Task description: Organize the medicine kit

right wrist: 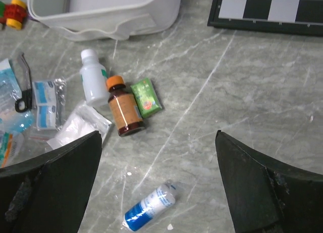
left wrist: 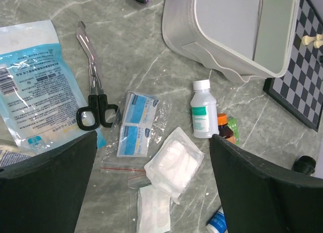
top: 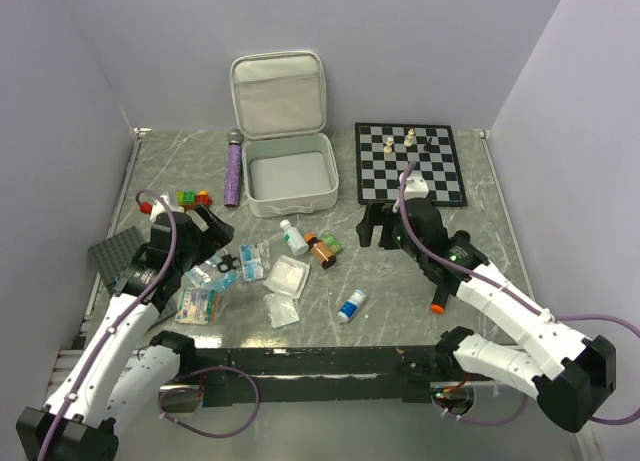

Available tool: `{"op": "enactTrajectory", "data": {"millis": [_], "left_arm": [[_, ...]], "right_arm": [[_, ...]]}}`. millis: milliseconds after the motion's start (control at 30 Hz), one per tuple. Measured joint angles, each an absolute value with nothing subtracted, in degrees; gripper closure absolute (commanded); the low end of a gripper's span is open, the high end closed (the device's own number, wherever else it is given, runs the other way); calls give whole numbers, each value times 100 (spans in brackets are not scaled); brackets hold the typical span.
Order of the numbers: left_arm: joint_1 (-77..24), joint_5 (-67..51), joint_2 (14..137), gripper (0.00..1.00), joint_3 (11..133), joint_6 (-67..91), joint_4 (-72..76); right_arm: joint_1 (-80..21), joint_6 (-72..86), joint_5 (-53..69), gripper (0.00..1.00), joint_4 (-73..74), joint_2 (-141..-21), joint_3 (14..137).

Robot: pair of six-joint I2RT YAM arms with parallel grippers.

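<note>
- Left fingers (top: 215, 226) and right fingers (top: 368, 229) hang well above the table (top: 480, 211) on either side of a scatter of supplies. From above, I cannot tell how far apart each pair stands. The kit (top: 300, 203) sits at the back centre beside the chessboard (top: 410, 166). Its lid is thrown open against the wall and its tray is bare, apparently waiting to be filled.
- Left wrist view: the left fingers (left wrist: 50, 187) are spread wide and hold nothing. They frame gauze (left wrist: 174, 162) and plasters (left wrist: 137, 132), the likeliest first pick. Scissors (left wrist: 93, 99) and a pouch (left wrist: 35, 76) lie to one side. A white bottle (left wrist: 203, 111) lies just short of the kit's wall (left wrist: 202, 48).
- Right wrist view: the right fingers (right wrist: 55, 182) are also parted and empty. A blue tube (right wrist: 149, 210) lies between them on bare stone. A brown bottle (right wrist: 123, 109) lies on its side, touching a green packet (right wrist: 146, 96), near the kit's front edge (right wrist: 111, 26), so the carry looks short.
</note>
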State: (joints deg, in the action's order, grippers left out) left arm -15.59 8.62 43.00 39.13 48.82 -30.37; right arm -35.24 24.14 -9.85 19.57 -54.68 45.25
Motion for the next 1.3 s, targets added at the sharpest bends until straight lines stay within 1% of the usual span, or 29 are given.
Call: {"op": "enactTrajectory", "data": {"millis": [200, 433, 600, 867, 967, 1033, 1167, 1300], "left_arm": [[-1559, 679, 4007, 3, 3758, 4866, -2921], [-1577, 268, 3970, 1, 3472, 4810, -2716], [-1850, 139, 4169, 4, 3472, 4777, -2624], [-2766, 185, 4644, 5, 3472, 4989, -2403], [-2963, 268, 4807, 5, 3472, 5078, -2355], [-3020, 322, 4873, 5, 3472, 5098, -2338], [-3052, 419, 4945, 5, 3472, 5137, -2331], [-3057, 480, 5037, 5, 3472, 5140, -2314]], "right_arm": [[-3524, 2414, -1111, 0, 1977, -5843, 4967], [-3415, 2471, -1114, 1, 1973, -6816, 5577], [-3256, 2495, -1098, 2, 2016, -8090, 6650], [-2609, 2718, -650, 5, 2158, -10324, 8427], [-2473, 2742, -521, 9, 2298, -11021, 9054], [-2460, 2738, -440, 16, 2458, -11386, 9441], [-2458, 2716, -309, 25, 2665, -11966, 10127], [-2443, 2762, -169, 39, 2670, -12110, 10112]]}}
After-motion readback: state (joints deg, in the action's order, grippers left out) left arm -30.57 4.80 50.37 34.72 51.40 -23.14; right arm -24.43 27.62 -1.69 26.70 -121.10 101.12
